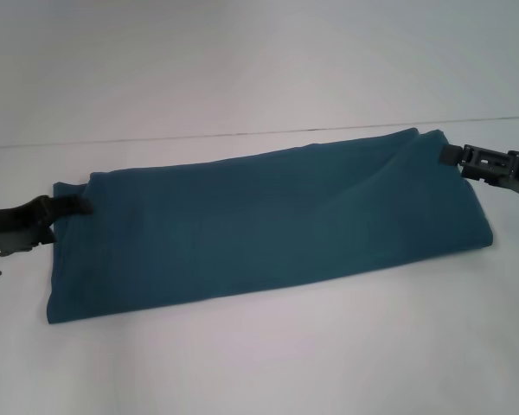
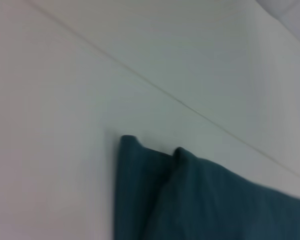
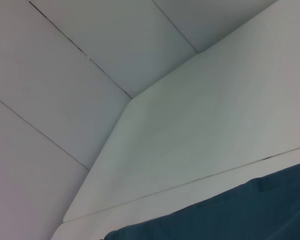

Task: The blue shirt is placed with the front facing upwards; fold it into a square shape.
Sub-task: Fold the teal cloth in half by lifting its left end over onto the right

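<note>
Left gripper (image 1: 80, 206) at shirt's left end, fingers look open over cloth edge.

Blue shirt (image 1: 259, 220) lies mid white surface (image 1: 259, 363) as long band running left-right; lettering not visible.

Right gripper (image 1: 450, 156) at far-right corner, fingers seem open over edge.

Step, prob.: lengthwise fold done, ends not held. Next: bring one end over other w/ both ends level, for square.

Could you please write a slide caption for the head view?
Left gripper and right gripper at opposite ends of the shirt, folded into a long band on the table.
</note>
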Motion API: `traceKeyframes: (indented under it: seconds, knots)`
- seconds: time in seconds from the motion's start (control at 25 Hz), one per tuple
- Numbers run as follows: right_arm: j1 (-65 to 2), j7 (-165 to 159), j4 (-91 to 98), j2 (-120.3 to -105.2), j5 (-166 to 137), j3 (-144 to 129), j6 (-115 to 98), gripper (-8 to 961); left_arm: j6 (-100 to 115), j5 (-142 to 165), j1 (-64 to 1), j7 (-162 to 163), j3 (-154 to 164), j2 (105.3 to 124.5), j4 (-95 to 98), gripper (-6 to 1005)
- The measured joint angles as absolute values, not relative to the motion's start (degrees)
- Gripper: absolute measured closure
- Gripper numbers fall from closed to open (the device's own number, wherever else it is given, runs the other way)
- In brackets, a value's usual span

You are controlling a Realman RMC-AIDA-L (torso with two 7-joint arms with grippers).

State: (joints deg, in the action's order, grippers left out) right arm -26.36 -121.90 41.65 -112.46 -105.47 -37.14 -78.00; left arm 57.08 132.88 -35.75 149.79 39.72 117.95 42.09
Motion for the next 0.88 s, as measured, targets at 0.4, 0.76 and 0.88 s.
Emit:
traceKeyframes:
  seconds: [0.4,0.76,0.88]
  knots:
    - [-26.36,-121.83,40.82,-112.08,-105.46,-37.08,-77.67,25,54.55,134.47,-34.92,138.74,42.24,118.78,44.25,112]
    - [-26.36,-121.81,40.82,-112.06,-105.46,-36.62,-77.67,26,54.03,138.05,-35.48,139.44,42.74,118.95,43.24,111]
    - [-26.3,-121.81,40.83,-112.06,-105.47,-36.48,-77.69,25,53.84,138.95,-35.97,139.45,43.4,118.75,42.39,111]
